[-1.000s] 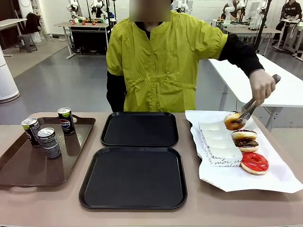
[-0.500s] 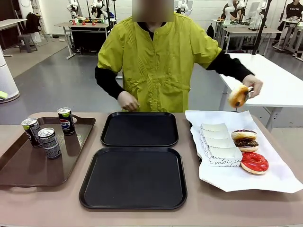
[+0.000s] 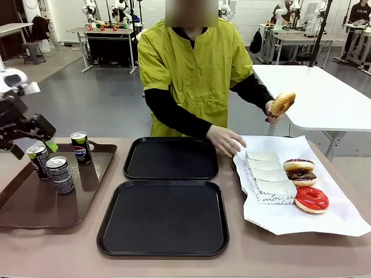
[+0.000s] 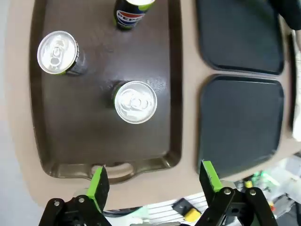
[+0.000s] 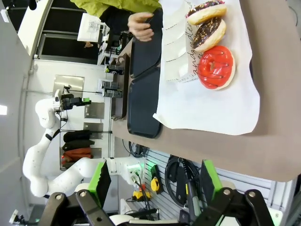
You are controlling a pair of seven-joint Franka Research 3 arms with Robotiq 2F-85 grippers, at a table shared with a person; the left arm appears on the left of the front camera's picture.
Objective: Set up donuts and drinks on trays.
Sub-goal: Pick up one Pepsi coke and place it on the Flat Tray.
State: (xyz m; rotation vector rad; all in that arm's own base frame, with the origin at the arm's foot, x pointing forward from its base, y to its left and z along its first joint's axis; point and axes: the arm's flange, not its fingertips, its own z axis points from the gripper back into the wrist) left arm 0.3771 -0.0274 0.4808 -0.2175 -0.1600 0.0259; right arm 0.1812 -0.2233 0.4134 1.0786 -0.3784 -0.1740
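A: Closest in, the right pincer point(image 5: 154, 179) is released, jaws spread, nothing between them. It sits back off the edge of the table point(image 5: 277, 94), at the bottom of its own view, seemingly waiting its turn.

B: And the left?

A: The left pincer point(image 4: 154, 181) is spread wide too and empty, hanging over the brown tray point(image 4: 94, 136) at the left of the front view. Three cans point(image 4: 136, 101) stand upright there, well spaced, so a finger can drop on either side. I'd call it lining up for a first can.

B: Anything served?

A: Nothing. The near tray point(image 3: 165, 217), bottom centre, is bare, and the far tray point(image 3: 171, 157) just behind it is bare as well. They lie together in the middle, reachable from both ends.

B: Donuts?

A: Right of frame, on white paper point(image 3: 324, 223): a red donut point(image 3: 312, 199) nearest, two chocolate ones point(image 3: 300, 174) behind it, all beside a row of white boxes point(image 3: 268, 176).

B: The person?

A: A free hand point(image 3: 227, 141) reaches down at the boxes' far end, probably to ready one. The other hand point(image 3: 271, 111) lifts a golden donut point(image 3: 283, 103) clear, upper right, likely bound for that box.
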